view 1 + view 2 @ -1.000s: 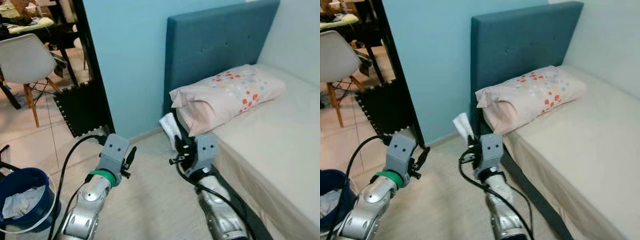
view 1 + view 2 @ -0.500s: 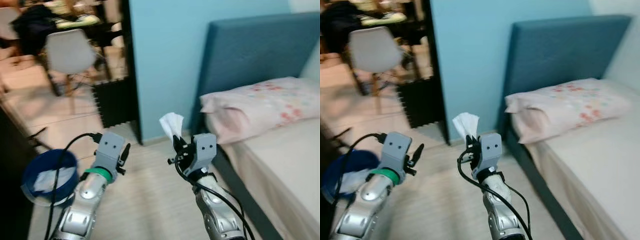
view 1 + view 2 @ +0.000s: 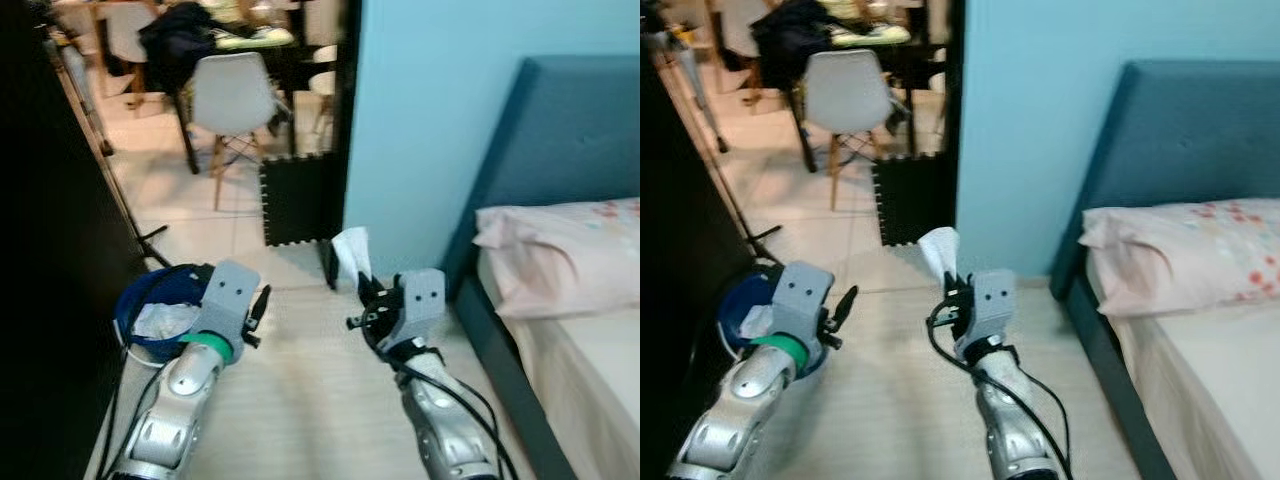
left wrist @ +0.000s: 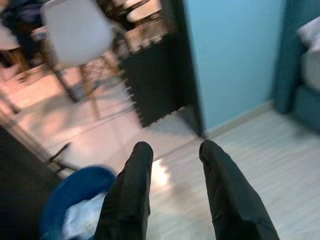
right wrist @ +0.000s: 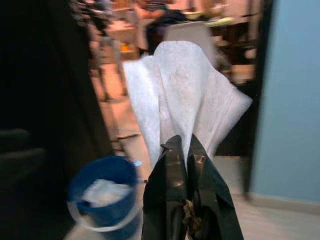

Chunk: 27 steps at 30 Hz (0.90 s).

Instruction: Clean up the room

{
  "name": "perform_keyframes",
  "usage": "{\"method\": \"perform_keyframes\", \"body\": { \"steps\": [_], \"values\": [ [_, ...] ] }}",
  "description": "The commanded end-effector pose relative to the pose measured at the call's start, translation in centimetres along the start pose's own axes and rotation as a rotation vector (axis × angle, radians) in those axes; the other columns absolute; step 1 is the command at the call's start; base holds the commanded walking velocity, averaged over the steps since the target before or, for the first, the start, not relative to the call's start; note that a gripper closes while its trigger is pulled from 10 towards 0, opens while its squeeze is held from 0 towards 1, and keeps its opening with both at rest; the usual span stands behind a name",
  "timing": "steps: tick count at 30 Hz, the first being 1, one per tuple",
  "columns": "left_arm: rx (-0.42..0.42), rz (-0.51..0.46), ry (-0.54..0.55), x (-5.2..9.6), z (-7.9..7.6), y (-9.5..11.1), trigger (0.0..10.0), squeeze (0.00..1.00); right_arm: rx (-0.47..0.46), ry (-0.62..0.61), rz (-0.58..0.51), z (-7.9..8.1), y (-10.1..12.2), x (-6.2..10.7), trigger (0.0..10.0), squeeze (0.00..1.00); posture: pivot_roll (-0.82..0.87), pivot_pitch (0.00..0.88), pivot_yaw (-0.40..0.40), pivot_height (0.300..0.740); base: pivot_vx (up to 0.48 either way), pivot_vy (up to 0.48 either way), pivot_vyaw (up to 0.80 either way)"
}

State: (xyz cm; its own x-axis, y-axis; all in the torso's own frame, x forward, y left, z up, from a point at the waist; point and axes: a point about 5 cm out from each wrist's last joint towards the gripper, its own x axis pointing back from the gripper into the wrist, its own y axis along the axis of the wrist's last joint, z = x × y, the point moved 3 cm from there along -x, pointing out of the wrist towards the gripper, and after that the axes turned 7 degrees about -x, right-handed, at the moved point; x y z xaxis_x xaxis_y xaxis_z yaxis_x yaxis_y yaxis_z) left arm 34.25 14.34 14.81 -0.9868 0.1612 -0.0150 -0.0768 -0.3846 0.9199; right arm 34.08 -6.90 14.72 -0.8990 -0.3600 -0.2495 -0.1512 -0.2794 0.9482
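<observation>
A crumpled white tissue (image 3: 351, 252) sticks up from my right gripper (image 3: 364, 293), which is shut on it in front of me above the pale floor; up close the tissue (image 5: 186, 95) fans out above the pinched fingertips. My left gripper (image 3: 259, 303) is held out at the same height, open and empty, its fingers (image 4: 131, 186) spread. A blue bucket (image 3: 158, 306) with white paper inside stands on the floor at the left, just beyond my left arm. The bucket (image 5: 104, 192) also appears below the tissue.
A bed with a teal headboard (image 3: 560, 140) and a pink patterned pillow (image 3: 560, 255) lies on the right. A dark cabinet (image 3: 50, 300) lines the left. Ahead, a doorway with a black foam mat (image 3: 298, 198) leads to a white chair (image 3: 232, 95) and table.
The whole view has swung to the left: the bed slid right and the bucket and doorway came toward the middle. My right gripper still holds the tissue; both arms keep their pose.
</observation>
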Motion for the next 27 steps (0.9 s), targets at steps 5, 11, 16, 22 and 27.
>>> {"method": "perform_keyframes", "body": {
  "steps": [5, 11, 16, 22, 27],
  "values": [
    [-0.006, 0.023, -0.016, 0.01, -0.74, -0.67, 10.0, 0.0, -0.008, -0.008, 0.011, -0.04, -0.21, 0.21, 10.0, 0.0, -0.07, 0.039, 0.058, 0.715, 0.148, 0.0, 0.27],
    [-0.009, 0.028, -0.006, -0.27, -0.81, -0.67, 10.0, 0.0, -0.037, -0.015, 0.001, -0.11, 0.01, 0.13, 10.0, 0.0, -0.07, 0.041, 0.059, 0.715, 0.426, 0.0, 0.0],
    [-0.011, 0.026, -0.007, -0.35, -0.87, -0.61, 10.0, 0.0, -0.03, -0.001, 0.007, 0.06, -0.08, 0.21, 10.0, 0.0, -0.07, 0.042, 0.061, 0.715, 0.427, 0.0, 0.0],
    [-0.012, 0.027, -0.005, -0.37, -0.86, -0.64, 10.0, 0.0, -0.029, -0.006, 0.003, -0.12, -0.02, 0.19, 10.0, 0.0, -0.07, 0.043, 0.061, 0.715, 0.426, 0.0, 0.6],
    [-0.013, 0.029, -0.003, -0.37, -0.84, -0.68, 10.0, 0.0, -0.039, 0.0, 0.003, 0.0, 0.04, 0.16, 10.0, 0.0, -0.07, 0.043, 0.062, 0.715, 0.42, 0.0, 0.13]
  ]
}}
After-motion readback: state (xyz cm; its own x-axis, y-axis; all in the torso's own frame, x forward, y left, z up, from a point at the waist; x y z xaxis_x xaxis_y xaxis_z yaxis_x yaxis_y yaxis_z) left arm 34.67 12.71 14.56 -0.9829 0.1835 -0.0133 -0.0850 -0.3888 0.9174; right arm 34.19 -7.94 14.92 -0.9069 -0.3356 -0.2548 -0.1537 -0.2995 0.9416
